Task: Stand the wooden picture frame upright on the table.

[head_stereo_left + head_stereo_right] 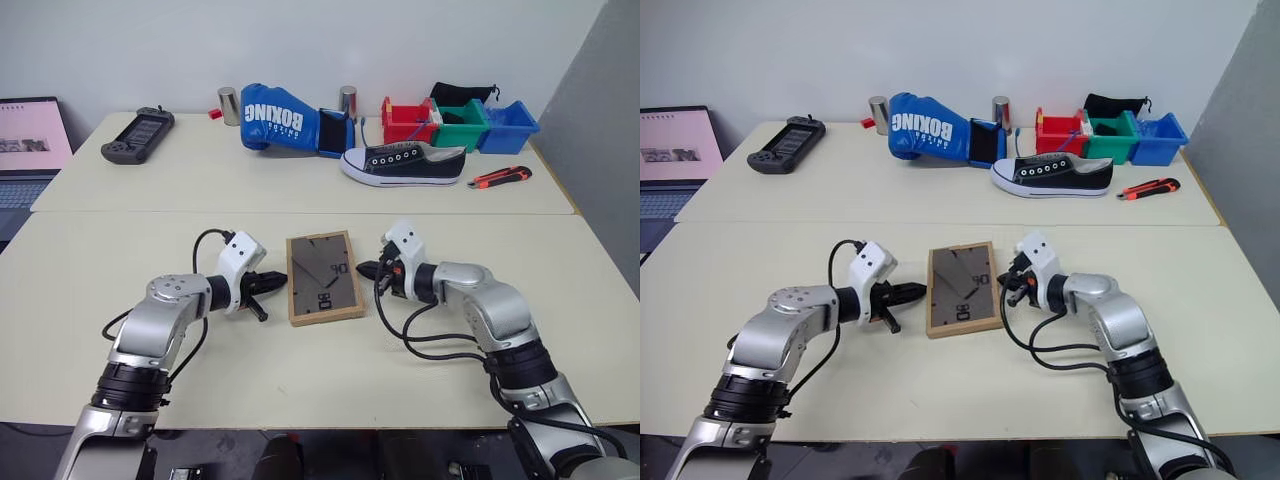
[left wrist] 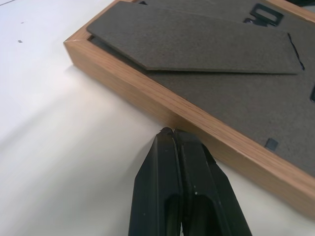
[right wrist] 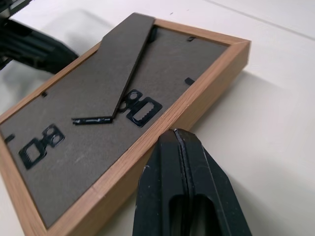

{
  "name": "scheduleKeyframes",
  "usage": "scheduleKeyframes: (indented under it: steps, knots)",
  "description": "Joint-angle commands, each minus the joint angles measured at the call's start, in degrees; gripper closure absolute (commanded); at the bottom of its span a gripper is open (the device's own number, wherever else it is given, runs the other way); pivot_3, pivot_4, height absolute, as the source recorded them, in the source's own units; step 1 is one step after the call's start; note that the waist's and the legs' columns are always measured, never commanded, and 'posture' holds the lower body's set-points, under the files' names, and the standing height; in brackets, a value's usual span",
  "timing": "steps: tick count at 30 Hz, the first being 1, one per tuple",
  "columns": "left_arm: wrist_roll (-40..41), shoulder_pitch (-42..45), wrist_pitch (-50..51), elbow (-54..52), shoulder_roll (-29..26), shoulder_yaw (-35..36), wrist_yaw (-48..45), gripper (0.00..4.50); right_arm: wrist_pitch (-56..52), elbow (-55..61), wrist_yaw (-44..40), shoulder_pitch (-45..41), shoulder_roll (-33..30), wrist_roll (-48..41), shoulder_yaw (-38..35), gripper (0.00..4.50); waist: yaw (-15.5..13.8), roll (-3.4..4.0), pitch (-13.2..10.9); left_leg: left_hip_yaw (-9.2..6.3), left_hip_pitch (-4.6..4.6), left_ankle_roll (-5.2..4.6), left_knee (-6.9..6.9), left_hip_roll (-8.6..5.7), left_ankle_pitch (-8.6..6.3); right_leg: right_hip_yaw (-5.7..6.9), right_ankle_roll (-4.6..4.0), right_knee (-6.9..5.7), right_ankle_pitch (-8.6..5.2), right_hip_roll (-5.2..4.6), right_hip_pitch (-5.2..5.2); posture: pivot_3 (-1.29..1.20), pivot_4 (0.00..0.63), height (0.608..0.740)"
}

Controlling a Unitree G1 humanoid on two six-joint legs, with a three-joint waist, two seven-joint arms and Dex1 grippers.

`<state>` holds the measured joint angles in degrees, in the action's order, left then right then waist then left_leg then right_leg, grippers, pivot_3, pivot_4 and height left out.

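The wooden picture frame (image 1: pixel 324 277) lies flat on the near section of the table (image 1: pixel 300 380), its dark back panel with stand and clips facing up. My left gripper (image 1: pixel 279 280) is shut, and its tip sits at the frame's left wooden edge (image 2: pixel 162 110). On the opposite side my right gripper (image 1: pixel 364 269) is shut too, its tip at the frame's right edge (image 3: pixel 197 98). The frame's picture side is hidden against the tabletop. Whether either tip presses the wood I cannot tell.
On the far table section sit a blue boxing glove (image 1: pixel 280 120), a black sneaker (image 1: pixel 404 165), red, green and blue bins (image 1: pixel 460 124), a utility knife (image 1: pixel 500 178), two metal cups (image 1: pixel 229 105) and a game controller (image 1: pixel 138 134). A laptop (image 1: pixel 28 150) stands far left.
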<state>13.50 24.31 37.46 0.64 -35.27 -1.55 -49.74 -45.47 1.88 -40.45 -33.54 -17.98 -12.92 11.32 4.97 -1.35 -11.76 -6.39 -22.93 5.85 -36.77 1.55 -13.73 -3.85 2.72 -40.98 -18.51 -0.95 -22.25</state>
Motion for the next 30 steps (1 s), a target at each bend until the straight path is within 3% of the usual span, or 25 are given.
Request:
scheduleKeyframes:
  steps: [1,17,30]
  knots:
    - [1.1,0.3,-1.1,-1.9,-1.3,1.8,-0.1,4.48,-0.1,4.4,-3.2,0.0,-0.1,-2.7,1.6,4.5,0.0,0.0,0.0,0.0,0.0,0.0,0.0,0.0,0.0,0.01,0.0,0.0,0.0,0.0,0.0,0.0,0.15,0.74]
    - [1.6,-2.6,-0.9,-4.2,-3.4,1.0,-1.4,4.48,1.4,1.4,-2.2,-1.9,0.4,-2.2,1.5,4.5,-0.1,0.0,0.0,-0.01,0.0,0.0,0.01,0.0,0.0,0.02,0.0,0.03,0.0,0.0,0.0,0.0,0.15,0.74]
    - [2.9,-3.1,0.6,-6.2,-2.9,-0.3,-2.1,4.48,3.9,-2.9,-3.6,-3.2,-5.5,-1.8,-1.2,4.5,-0.2,0.0,0.0,0.0,-0.01,0.0,0.03,-0.01,0.0,0.01,0.0,0.05,0.0,-0.01,0.01,0.0,0.15,0.74]
